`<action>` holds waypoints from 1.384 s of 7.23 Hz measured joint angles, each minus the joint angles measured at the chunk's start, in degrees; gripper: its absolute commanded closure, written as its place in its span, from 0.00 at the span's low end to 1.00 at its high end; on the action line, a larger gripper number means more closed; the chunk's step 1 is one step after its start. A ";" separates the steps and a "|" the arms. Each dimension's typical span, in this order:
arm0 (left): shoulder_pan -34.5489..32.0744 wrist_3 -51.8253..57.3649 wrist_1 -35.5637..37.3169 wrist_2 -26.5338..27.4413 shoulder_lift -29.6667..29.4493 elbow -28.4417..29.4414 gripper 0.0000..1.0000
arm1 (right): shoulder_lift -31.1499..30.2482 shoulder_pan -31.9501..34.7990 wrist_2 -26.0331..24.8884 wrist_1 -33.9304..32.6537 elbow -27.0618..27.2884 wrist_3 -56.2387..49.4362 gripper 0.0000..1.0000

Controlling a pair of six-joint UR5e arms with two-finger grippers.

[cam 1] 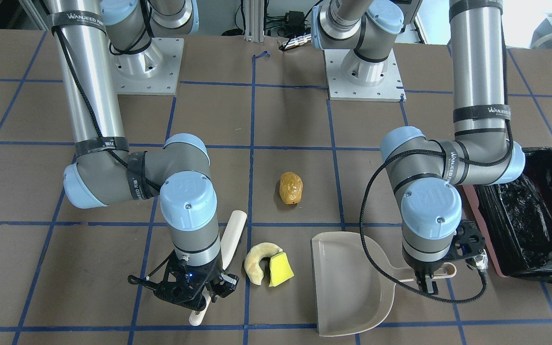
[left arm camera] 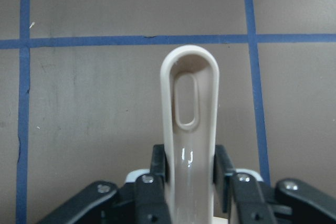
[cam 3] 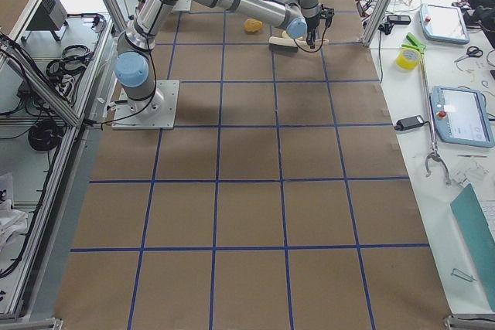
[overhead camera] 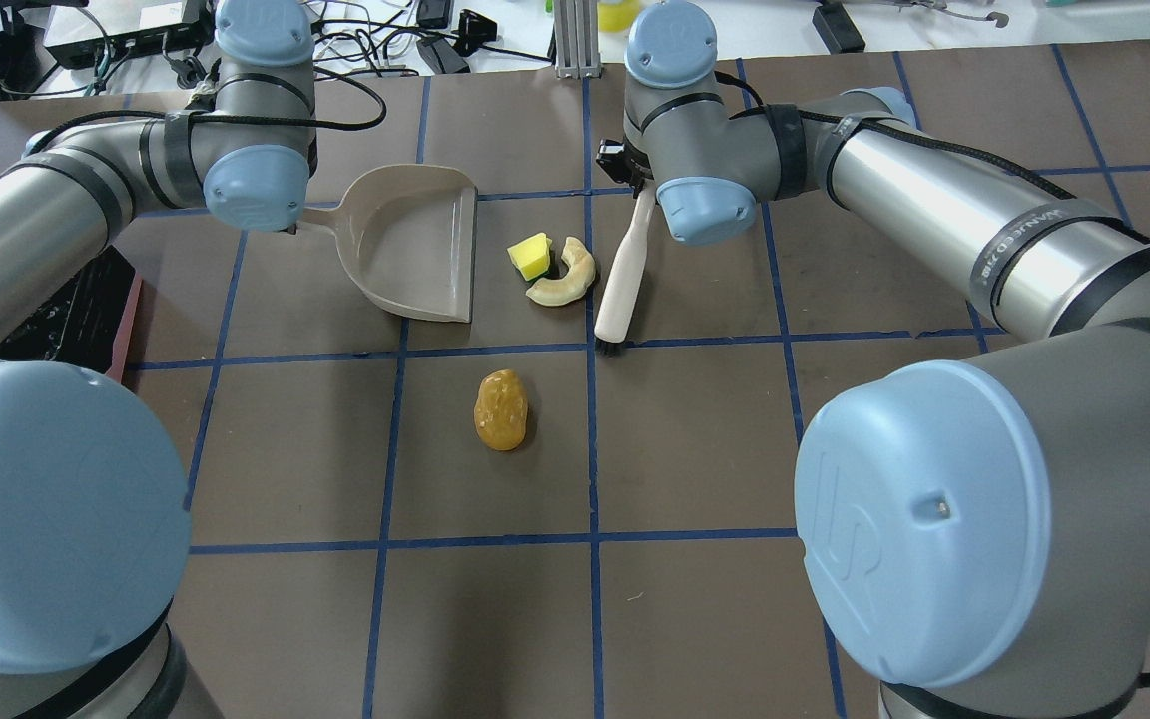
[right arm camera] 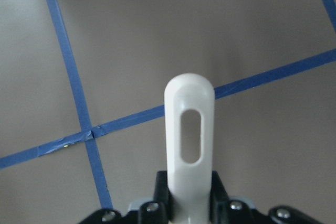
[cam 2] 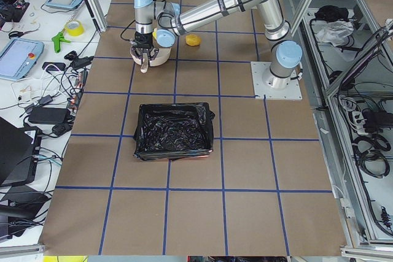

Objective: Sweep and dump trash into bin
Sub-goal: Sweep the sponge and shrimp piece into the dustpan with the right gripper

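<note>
The golden-brown lumpy piece (cam 1: 290, 188) (overhead camera: 501, 409) lies alone mid-table. The cream crescent (cam 1: 258, 261) (overhead camera: 565, 280) and the yellow wedge (cam 1: 281, 270) (overhead camera: 531, 256) lie touching each other, between the brush and the dustpan. My left gripper (cam 1: 429, 282) (left arm camera: 190, 163) is shut on the handle of the beige dustpan (cam 1: 348, 287) (overhead camera: 415, 245), which is tilted, its lip on the table and its handle raised. My right gripper (cam 1: 204, 292) (right arm camera: 189, 187) is shut on the handle of the white brush (cam 1: 233, 235) (overhead camera: 625, 275). The pink-sided bin (cam 1: 479, 230) (cam 2: 172, 130), lined with a black bag, stands beyond the left arm.
Both arm bases (cam 1: 146, 67) (cam 1: 364, 72) are bolted on at the table's robot side. The brown table top is marked with blue tape lines. Cables and devices lie off the table's far edge in the overhead view.
</note>
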 measured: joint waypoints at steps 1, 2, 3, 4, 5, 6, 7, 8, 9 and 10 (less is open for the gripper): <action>0.00 0.02 0.00 0.00 -0.01 0.00 1.00 | 0.65 0.50 0.11 -0.82 -0.60 1.50 0.96; 0.00 0.09 0.00 0.00 -0.01 0.00 1.00 | 1.40 1.11 0.22 -1.12 -1.98 3.37 0.95; 0.00 0.14 0.03 0.00 -0.01 0.01 1.00 | 2.54 2.04 0.25 -1.25 -3.76 5.57 0.95; 0.00 0.08 0.06 0.00 -0.02 0.05 1.00 | 3.74 3.02 0.25 -1.32 -5.56 7.66 0.95; 0.00 -0.04 0.08 0.00 -0.05 0.08 1.00 | 4.71 3.76 0.26 -1.35 -7.18 9.21 0.95; 0.00 -0.08 0.09 -0.02 -0.07 0.08 1.00 | 5.76 4.63 0.26 -1.35 -9.12 10.99 0.95; 0.00 -0.03 0.09 -0.06 -0.09 0.07 1.00 | 6.93 5.69 0.28 -1.25 -11.37 13.10 0.95; 0.00 0.03 0.09 -0.08 -0.10 0.06 1.00 | 8.14 6.96 0.32 -1.11 -13.66 14.91 0.95; 0.00 0.06 0.10 -0.09 -0.10 0.05 1.00 | 9.10 8.23 0.36 -1.03 -15.62 15.99 0.95; 0.00 0.13 0.09 -0.09 -0.10 0.04 1.00 | 9.64 9.31 0.48 -0.95 -17.18 16.64 0.95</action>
